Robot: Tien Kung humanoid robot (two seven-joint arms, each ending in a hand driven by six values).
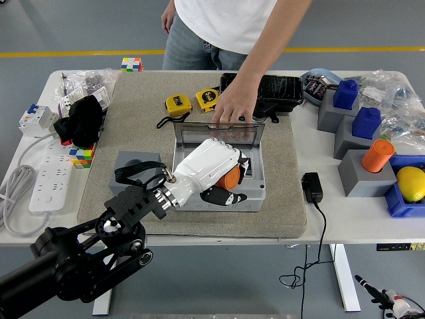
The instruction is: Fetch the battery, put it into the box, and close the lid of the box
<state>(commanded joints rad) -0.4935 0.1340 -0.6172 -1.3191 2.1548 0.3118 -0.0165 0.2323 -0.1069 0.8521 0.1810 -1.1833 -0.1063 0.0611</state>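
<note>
Grey floor with a yellow line runs behind the white table, and a beige mat covers most of the tabletop. A person in a white shirt stands at the far side, and the person's hand rests on the upright clear lid of the grey box, fingers touching its top edge. My left arm comes in from the lower left, and my left hand sits over the open box, fingers curled and clamped on the orange battery, which is at the box's opening, partly hidden under my white palm. My hand covers most of the box's inside, so I cannot tell whether the battery touches the bottom.

A grey block with a round hole stands just beside the box on the left. A black case lies behind the box, with two yellow tape measures to its left. On the right stand grey stands carrying blue bottles and an orange cylinder, and a lemon lies in a blue bin. A black adapter lies near the box's right side with its cable hanging off the near edge. A white power strip and a colour cube lie at the left.
</note>
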